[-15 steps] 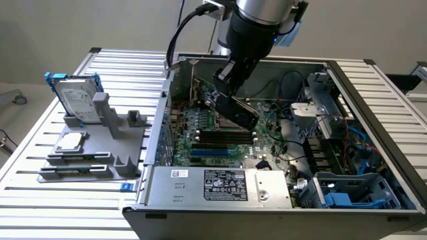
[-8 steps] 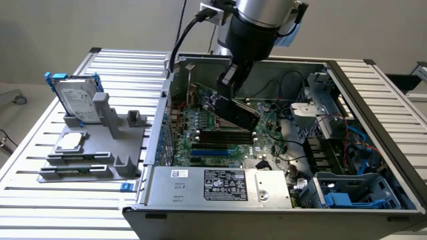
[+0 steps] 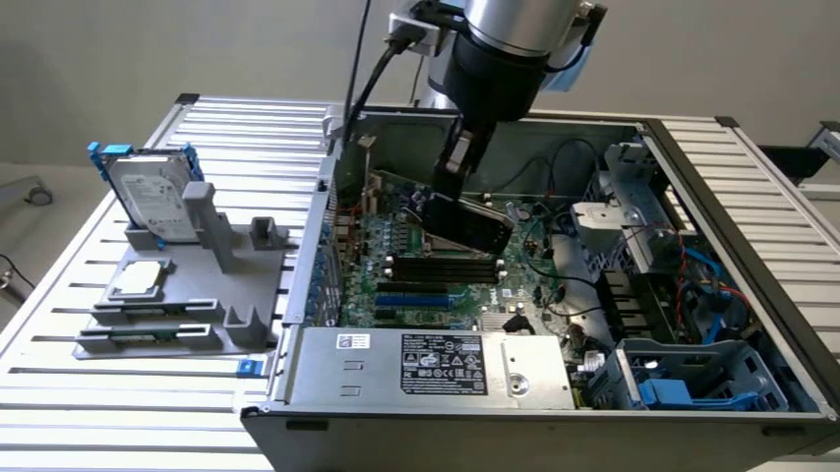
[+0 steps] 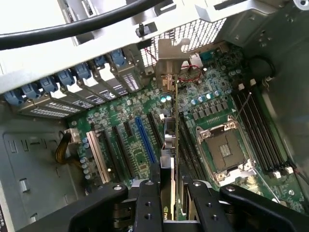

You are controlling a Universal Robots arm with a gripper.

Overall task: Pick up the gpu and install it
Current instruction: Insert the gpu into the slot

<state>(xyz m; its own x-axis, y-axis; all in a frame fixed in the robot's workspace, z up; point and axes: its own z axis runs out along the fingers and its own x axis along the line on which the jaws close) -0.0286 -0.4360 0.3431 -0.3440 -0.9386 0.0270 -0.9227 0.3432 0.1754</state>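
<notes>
Fingers (image 4: 147, 203) of the gripper (image 4: 169, 193) are closed narrowly on the gpu (image 4: 175, 125), one black finger on each face of the card. In the wrist view the card shows edge-on, with its silver end bracket (image 4: 170, 60) close to the perforated rear wall of the case, beside the row of blue slot latches (image 4: 72, 77). In the exterior view the gripper (image 3: 453, 187) reaches down into the open computer case (image 3: 305, 295), and the gpu (image 3: 473, 228), black cover showing, hangs over the green motherboard (image 3: 393, 265), just above the black memory slots (image 3: 444, 267). Whether the card's lower edge touches a slot cannot be told. On the motherboard (image 4: 120, 116) a blue expansion slot (image 4: 145, 140) lies just beside the card on one side and the open processor socket (image 4: 224, 150) on the other. A power supply (image 3: 434, 366) fills the near corner of the case. Toward the exterior view's left, on the slatted table (image 3: 79, 393), a grey holder (image 3: 197, 295) carries a hard drive with blue side rails (image 3: 151, 192) standing upright and a square silver processor chip (image 3: 140, 280) lying flat.
</notes>
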